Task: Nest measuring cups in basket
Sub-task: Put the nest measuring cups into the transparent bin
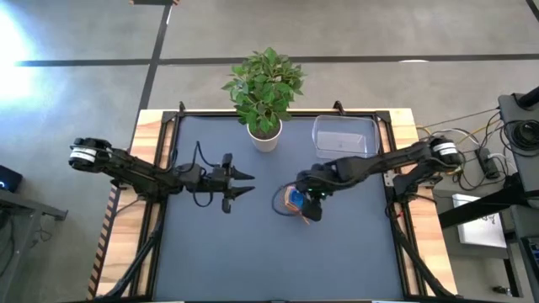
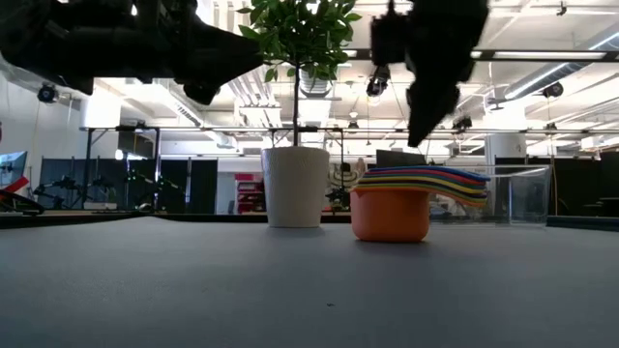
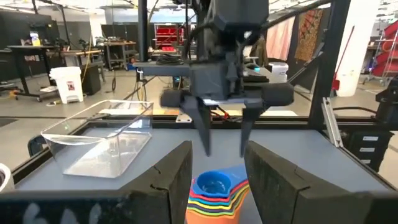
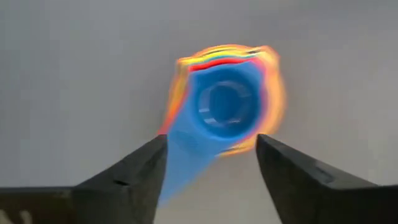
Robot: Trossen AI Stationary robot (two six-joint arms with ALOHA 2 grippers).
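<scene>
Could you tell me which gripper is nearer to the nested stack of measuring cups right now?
Right. The right gripper hovers open directly above the stack of measuring cups; the left gripper waits open off to its side.
</scene>
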